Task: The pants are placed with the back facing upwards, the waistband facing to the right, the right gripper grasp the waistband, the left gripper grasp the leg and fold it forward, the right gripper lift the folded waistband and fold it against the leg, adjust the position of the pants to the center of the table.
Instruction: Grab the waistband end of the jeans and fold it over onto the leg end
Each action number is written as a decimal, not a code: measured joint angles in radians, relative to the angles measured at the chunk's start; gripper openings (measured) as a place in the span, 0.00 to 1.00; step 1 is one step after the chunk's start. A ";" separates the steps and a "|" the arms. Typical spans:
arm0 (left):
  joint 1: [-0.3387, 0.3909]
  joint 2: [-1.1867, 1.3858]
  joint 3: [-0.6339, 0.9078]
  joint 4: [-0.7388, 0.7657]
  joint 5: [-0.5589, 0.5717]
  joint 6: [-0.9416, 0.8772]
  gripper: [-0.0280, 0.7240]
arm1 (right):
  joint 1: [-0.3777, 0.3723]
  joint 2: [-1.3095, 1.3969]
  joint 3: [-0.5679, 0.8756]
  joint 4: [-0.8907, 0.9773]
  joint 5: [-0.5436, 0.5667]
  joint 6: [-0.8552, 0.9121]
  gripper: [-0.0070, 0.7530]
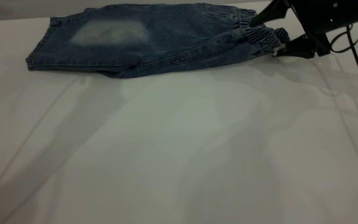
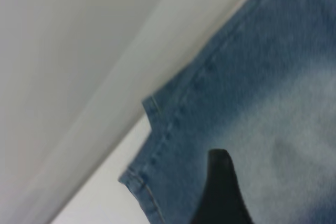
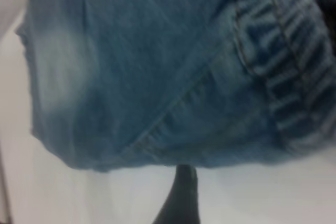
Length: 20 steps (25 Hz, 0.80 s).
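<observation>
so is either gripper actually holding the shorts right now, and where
The right gripper hovers open above the waistband of the denim shorts, not clamped. The left gripper hovers over the hem end; no grip is visible.

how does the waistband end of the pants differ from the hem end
The waistband is gathered into ruffled ridges; the hem lies flat and smooth with a plain stitched edge. The waistband sits below the open jaws of the right gripper at the table's right; the hem end at left lies free, near a faded pale patch. Both are blue denim.
</observation>
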 joint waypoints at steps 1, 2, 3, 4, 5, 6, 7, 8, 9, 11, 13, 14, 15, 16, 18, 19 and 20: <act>-0.001 -0.010 0.000 0.000 -0.002 0.000 0.68 | 0.000 0.009 -0.016 0.000 0.001 0.026 0.84; 0.000 -0.020 0.000 0.000 -0.001 0.000 0.68 | 0.000 0.017 -0.030 -0.001 -0.003 0.047 0.83; 0.000 -0.027 0.000 0.000 0.000 0.000 0.68 | 0.000 0.025 -0.043 -0.001 -0.005 0.064 0.83; 0.000 -0.036 0.000 0.000 0.001 0.000 0.68 | 0.000 0.033 -0.054 -0.001 -0.005 0.078 0.82; 0.000 -0.044 0.000 0.000 0.001 0.000 0.68 | 0.000 0.041 -0.062 -0.002 -0.005 0.098 0.82; 0.000 -0.052 0.000 0.000 0.001 0.001 0.68 | 0.000 0.048 -0.068 -0.002 -0.005 0.113 0.81; 0.000 -0.060 0.000 0.000 0.001 0.002 0.68 | 0.000 0.055 -0.075 -0.002 -0.006 0.128 0.81; 0.000 -0.066 0.000 0.000 0.001 0.005 0.68 | 0.000 0.062 -0.079 -0.001 -0.008 0.132 0.81; 0.000 -0.073 0.000 0.003 0.002 0.005 0.68 | 0.000 0.067 -0.084 -0.001 -0.008 0.136 0.80; 0.000 -0.083 0.000 0.008 0.007 0.004 0.68 | 0.000 0.068 -0.084 0.001 -0.009 0.156 0.79; 0.000 -0.084 0.000 0.010 0.007 0.004 0.68 | 0.000 0.068 -0.084 -0.012 -0.009 0.185 0.79; 0.000 -0.084 0.000 0.010 0.007 0.005 0.68 | 0.000 0.068 -0.084 -0.019 -0.010 0.192 0.79; 0.000 -0.083 0.000 0.010 0.007 0.005 0.68 | 0.000 0.068 -0.083 -0.023 -0.023 0.195 0.79; 0.000 -0.083 0.000 0.010 0.007 0.005 0.68 | 0.000 0.068 -0.084 -0.023 -0.042 0.195 0.79; 0.000 -0.083 0.000 0.010 0.007 0.005 0.68 | 0.000 0.068 -0.084 -0.015 -0.092 0.207 0.79; 0.000 -0.083 0.000 0.010 0.007 0.005 0.68 | 0.000 0.068 -0.084 -0.005 -0.112 0.209 0.79; 0.000 -0.083 0.000 0.010 0.007 0.005 0.68 | 0.000 0.068 -0.084 0.007 -0.121 0.208 0.79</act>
